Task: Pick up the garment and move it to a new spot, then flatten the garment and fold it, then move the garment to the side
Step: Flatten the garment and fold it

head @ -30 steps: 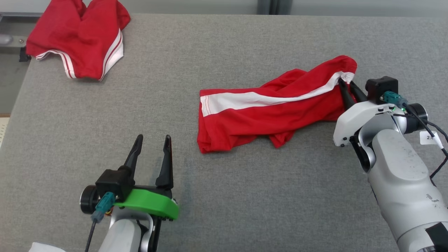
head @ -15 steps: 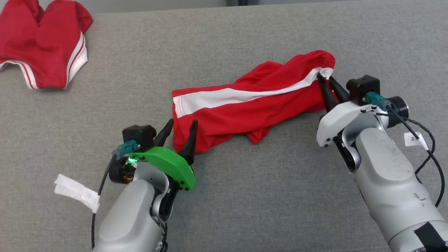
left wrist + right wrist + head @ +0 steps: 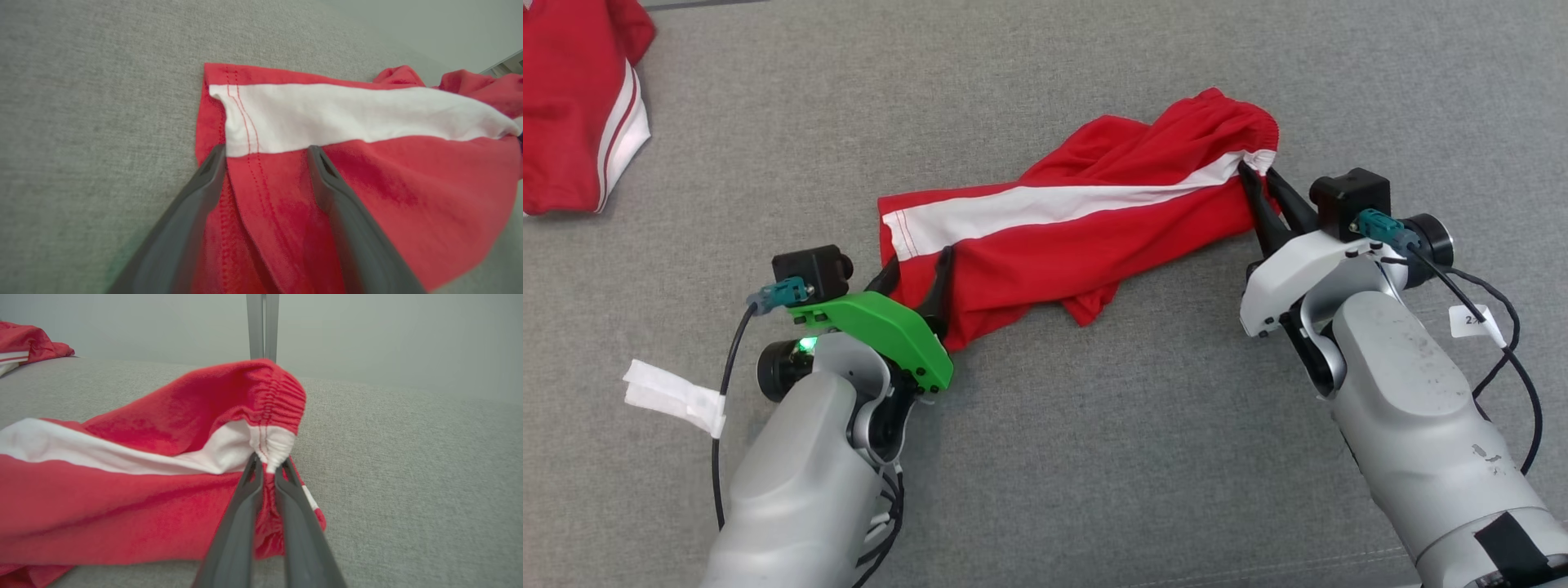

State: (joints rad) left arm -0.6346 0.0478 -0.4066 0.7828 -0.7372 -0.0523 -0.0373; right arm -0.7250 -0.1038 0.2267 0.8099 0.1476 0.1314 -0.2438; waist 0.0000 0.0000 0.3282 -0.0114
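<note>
Garment [image 3: 1078, 237] on table [image 3: 1094, 457], stretched between end effectors: right end effector [image 3: 1258, 171] clamped on waistband [image 3: 278, 404], left end effector [image 3: 918, 260] wide open astride hem [image 3: 229, 122]. Left is best closed only once hem sits deep within.

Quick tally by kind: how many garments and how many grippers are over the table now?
Red-and-white garments: 2, the striped garment between the arms and a spare garment at far left.
Grippers: 2, left gripper, right gripper.
Total: 4.
</note>
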